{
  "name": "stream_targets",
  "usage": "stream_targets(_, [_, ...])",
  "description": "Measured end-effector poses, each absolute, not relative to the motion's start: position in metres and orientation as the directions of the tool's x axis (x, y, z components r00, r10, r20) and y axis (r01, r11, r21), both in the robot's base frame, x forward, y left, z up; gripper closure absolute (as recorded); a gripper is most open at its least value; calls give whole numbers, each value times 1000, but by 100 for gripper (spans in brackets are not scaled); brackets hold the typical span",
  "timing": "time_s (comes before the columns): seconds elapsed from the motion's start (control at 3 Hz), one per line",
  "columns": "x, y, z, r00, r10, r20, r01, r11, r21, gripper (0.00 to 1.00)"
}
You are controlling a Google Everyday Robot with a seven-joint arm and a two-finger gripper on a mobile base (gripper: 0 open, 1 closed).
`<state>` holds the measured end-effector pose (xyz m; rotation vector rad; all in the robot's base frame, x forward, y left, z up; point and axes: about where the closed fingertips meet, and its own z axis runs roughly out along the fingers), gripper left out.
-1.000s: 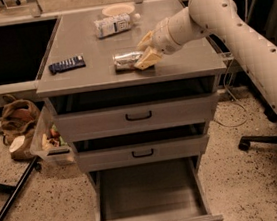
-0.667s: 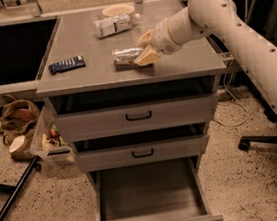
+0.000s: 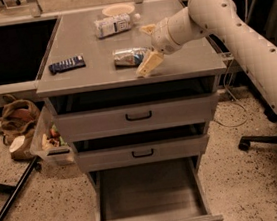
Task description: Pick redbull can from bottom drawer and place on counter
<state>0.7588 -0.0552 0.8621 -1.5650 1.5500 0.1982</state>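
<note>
The redbull can (image 3: 129, 57) lies on its side on the grey counter (image 3: 85, 46), near its middle front. My gripper (image 3: 148, 46) is open just right of the can's right end. One finger (image 3: 148, 64) is at the front and the other finger (image 3: 147, 29) is behind, both apart from the can. The arm reaches in from the right. The bottom drawer (image 3: 149, 194) is pulled out below, with a bare grey inside.
A white bottle (image 3: 113, 25) lies at the back of the counter, beside a pale dish (image 3: 118, 9). A dark blue wrapped snack bar lies at the left. A bag (image 3: 17, 117) and a plastic bin (image 3: 51, 141) sit on the floor at the left. A chair base (image 3: 255, 141) stands at the right.
The fingers were shut on the can and have now spread apart, letting it go on the counter. The can stays where it was.
</note>
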Motion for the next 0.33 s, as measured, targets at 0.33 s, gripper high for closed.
stream_targets(0.33, [759,-55,862,202,-721,-663,-864,187,-467,0])
